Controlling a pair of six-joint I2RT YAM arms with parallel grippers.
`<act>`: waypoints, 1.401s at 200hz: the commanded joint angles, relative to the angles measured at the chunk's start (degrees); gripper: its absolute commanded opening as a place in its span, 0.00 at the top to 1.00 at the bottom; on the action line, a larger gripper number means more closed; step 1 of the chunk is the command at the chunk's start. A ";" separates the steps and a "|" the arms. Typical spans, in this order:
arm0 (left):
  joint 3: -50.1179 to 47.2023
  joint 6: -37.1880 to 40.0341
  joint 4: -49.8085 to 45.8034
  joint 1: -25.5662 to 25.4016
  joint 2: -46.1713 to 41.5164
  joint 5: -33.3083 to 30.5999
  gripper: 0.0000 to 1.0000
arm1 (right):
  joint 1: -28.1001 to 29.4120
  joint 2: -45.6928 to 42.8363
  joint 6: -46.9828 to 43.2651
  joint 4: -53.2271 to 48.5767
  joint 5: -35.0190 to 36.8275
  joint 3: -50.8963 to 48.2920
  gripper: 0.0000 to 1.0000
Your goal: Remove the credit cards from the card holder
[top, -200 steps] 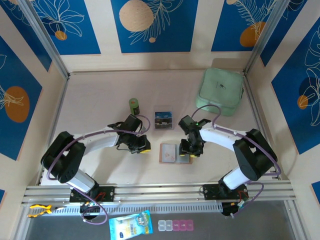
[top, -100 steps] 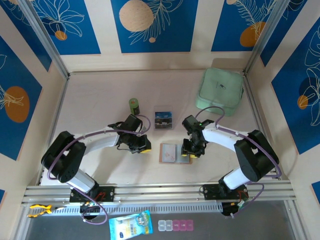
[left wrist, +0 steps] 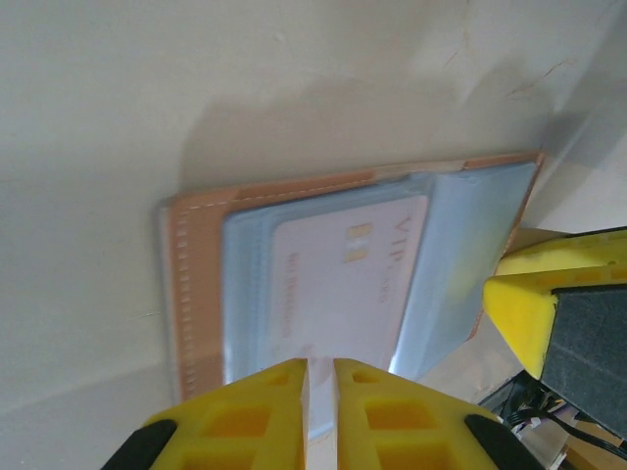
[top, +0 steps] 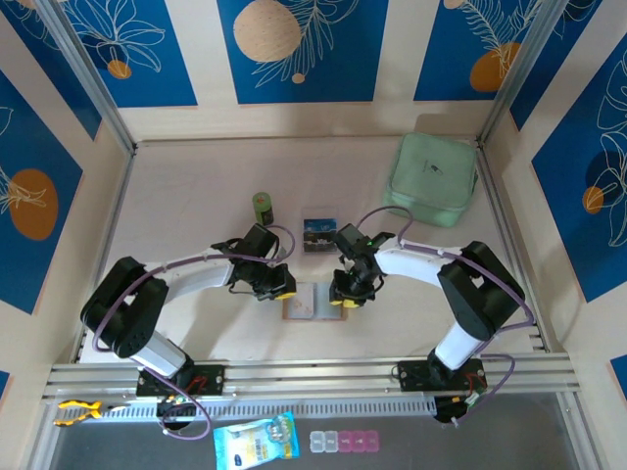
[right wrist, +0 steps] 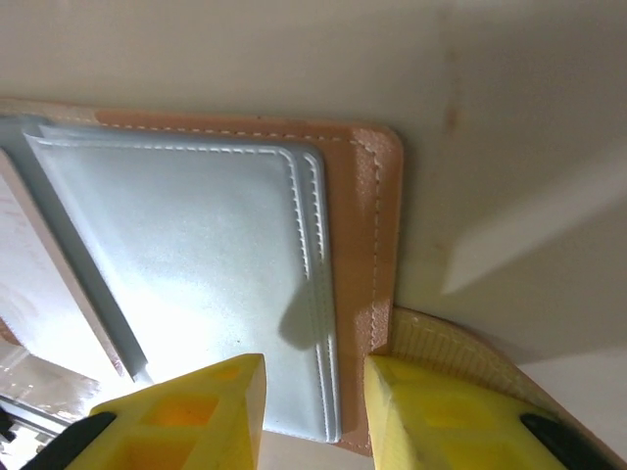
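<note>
Right gripper (top: pixel 345 296) and card holder (top: pixel 306 304) have shifted left, up to left gripper (top: pixel 280 288) — right fingers apart, left's together — best pin it flat, then pinch pink credit card (left wrist: pixel 343 279).

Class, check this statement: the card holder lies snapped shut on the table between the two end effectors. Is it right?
One detail is wrong: the card holder is not shut but lies open. The left wrist view shows its grey lining facing up, with a pale pink card tucked in a pocket. The rest of the statement stands.
</note>
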 commanded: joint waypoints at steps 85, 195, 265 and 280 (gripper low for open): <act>-2.00 0.43 0.72 -0.10 0.87 0.97 0.88 | 0.88 -4.57 1.34 -1.61 1.77 1.32 0.67; -4.44 0.58 1.39 -0.07 0.96 0.09 0.90 | 4.15 1.10 1.00 8.30 -10.53 5.63 0.77; -4.80 0.69 0.99 -0.10 0.70 -0.53 0.90 | 5.14 6.13 0.01 11.25 -11.45 6.21 0.78; -4.80 0.58 1.06 -0.08 0.61 -0.51 0.90 | 5.20 6.86 -0.12 11.34 -11.41 6.30 0.79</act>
